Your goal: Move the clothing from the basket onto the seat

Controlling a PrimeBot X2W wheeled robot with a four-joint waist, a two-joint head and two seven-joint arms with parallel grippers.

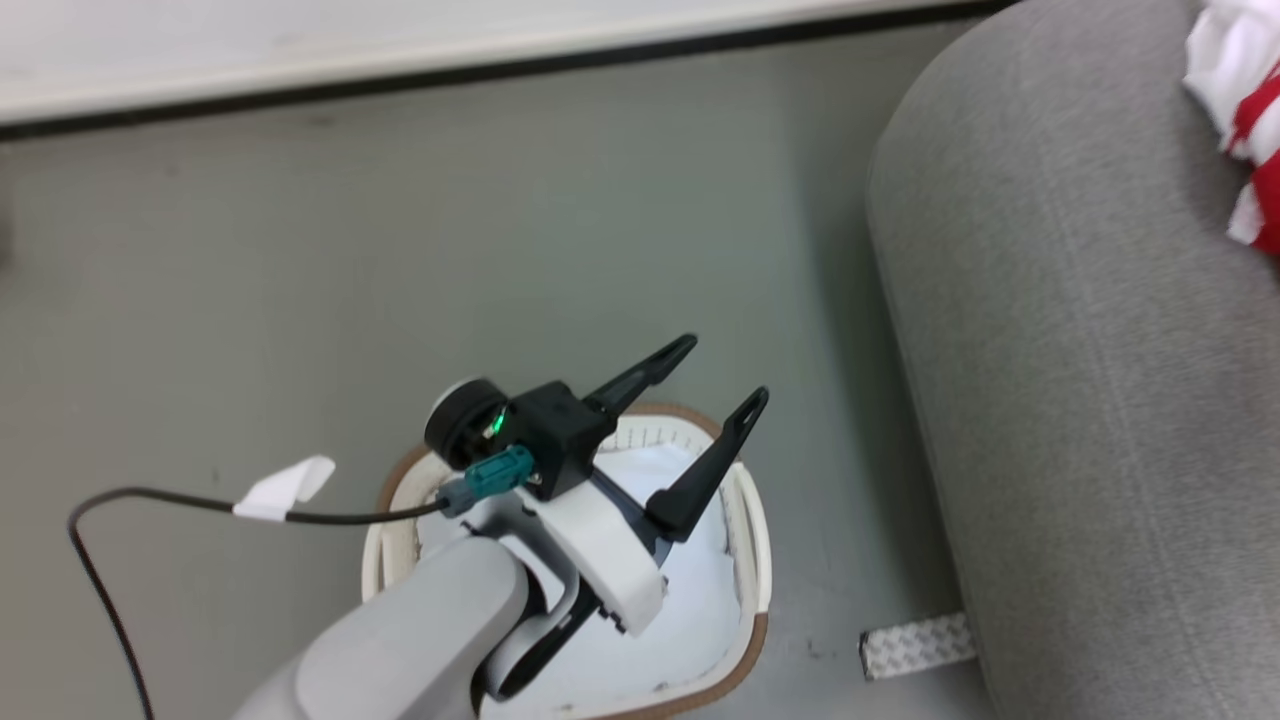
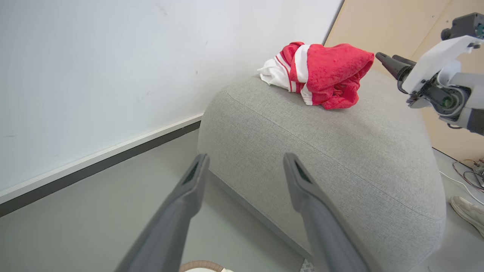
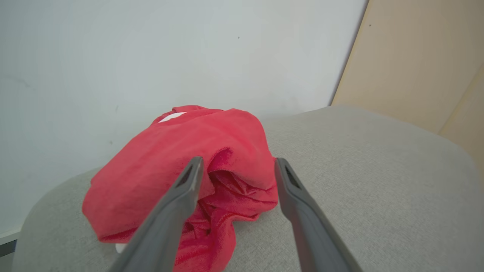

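The grey seat [image 2: 340,151] bears crumpled red-and-white clothing [image 2: 321,75]; the basket [image 1: 752,540] stands on the floor [image 1: 300,300] beside it.

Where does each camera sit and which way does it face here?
Head view: on the head, looking down at the floor, the basket and the seat; the left gripper and forearm show over the basket.
Left wrist view: on the left wrist, looking along its fingers at the seat and clothing; the right gripper shows at right.
Right wrist view: on the right wrist, looking along its spread fingers, close on the clothing.
Shared: both wrist views show the clothing lying on the seat.
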